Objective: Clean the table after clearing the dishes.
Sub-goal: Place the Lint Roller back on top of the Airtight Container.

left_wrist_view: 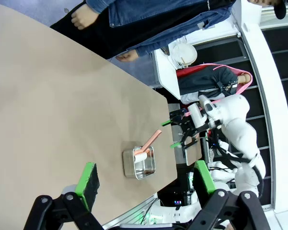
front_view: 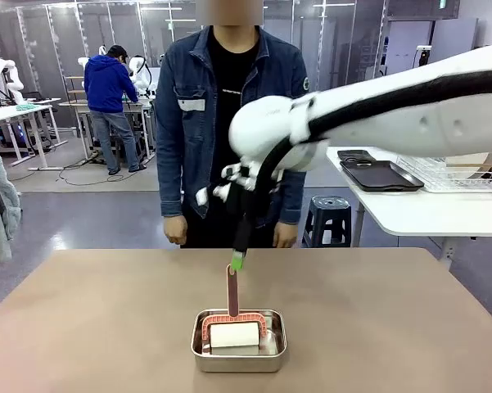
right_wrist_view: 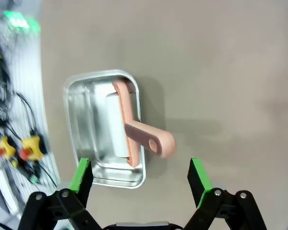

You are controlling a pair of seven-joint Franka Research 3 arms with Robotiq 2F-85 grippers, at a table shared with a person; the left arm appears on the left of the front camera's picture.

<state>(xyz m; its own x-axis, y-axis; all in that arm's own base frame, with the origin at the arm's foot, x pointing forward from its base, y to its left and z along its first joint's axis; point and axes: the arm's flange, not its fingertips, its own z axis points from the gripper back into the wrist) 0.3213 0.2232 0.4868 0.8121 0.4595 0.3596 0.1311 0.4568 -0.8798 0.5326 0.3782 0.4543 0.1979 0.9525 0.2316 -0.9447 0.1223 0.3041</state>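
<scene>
Two jobs in this task, and we judge the first one's done: no plates or trays on the wide matte beige-brown table [front_view: 376, 319], so the dishes look cleared off it. Dark handled trays [front_view: 376, 174] sit on a white side table w/ a wire rack, far right; can't tell if plates are there. Wiping isn't started yet, as far as we can see.

Near our edge of the tabletop sits a small rectangular steel pan [front_view: 238, 339], shiny, rounded corners, thin rim. Inside it lies a cleaning roller [right_wrist_view: 120, 129]: white cylinder, salmon-pink plastic frame, flat pink handle w/ a hole at the tip, sticking up and out over the rim.

We've got the right gripper [right_wrist_view: 140, 177] hovering directly above that handle, green-padded jaws spread fully wide, holding nothing, not touching. Left gripper [left_wrist_view: 146, 183] hangs off to the side, also fully spread and empty-handed.

Person in a denim jacket stands at the far side, hands down.

Left to do, by our read: grab roller, sweep tabletop.
</scene>
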